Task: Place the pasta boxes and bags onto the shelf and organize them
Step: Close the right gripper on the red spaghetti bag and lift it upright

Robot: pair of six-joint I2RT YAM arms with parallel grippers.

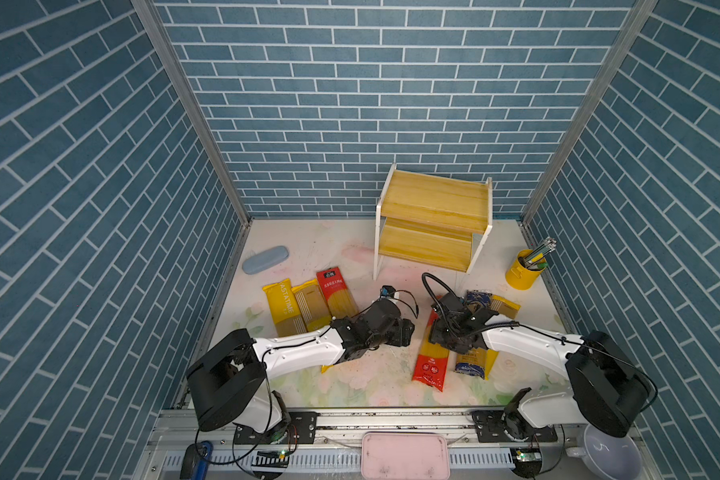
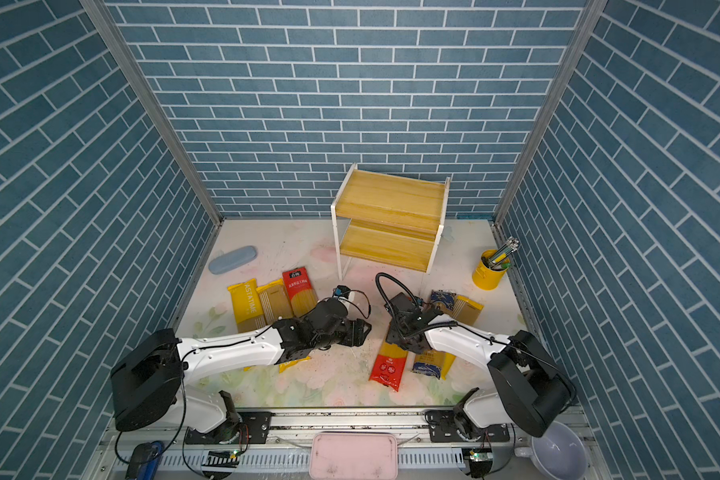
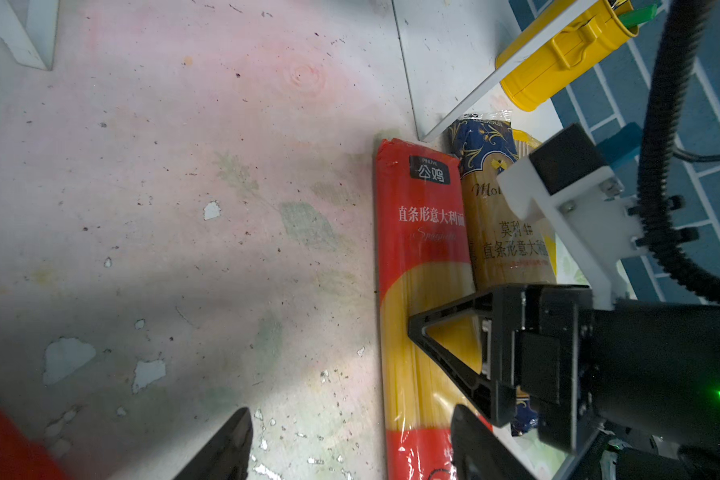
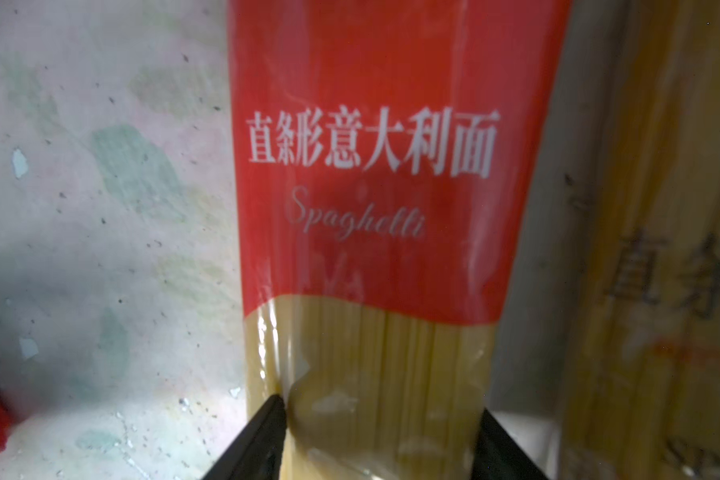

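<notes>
My right gripper (image 4: 383, 436) is part open over the clear middle of a red spaghetti packet (image 1: 429, 368), which lies on the table right of centre; its fingers are near both long sides. A dark blue-ended packet (image 1: 472, 361) lies beside it, partly over a yellow-tan one (image 1: 504, 307). My left gripper (image 1: 408, 332) hangs open just left of that red packet (image 3: 420, 257), holding nothing. To the left lie a yellow PASTATIME packet (image 1: 281, 305), a tan striped one (image 1: 308, 303) and another red one (image 1: 337, 291). The left arm covers part of the yellow and tan ones. The shelf (image 1: 433, 199) stands bare at the back.
A grey-blue oblong case (image 1: 265, 259) lies at the back left. A yellow cup of pencils (image 1: 524, 270) stands right of the shelf. On the front rail sit a pink tray (image 1: 404, 455) and a pale bowl (image 1: 607, 457). Blue brick walls close three sides.
</notes>
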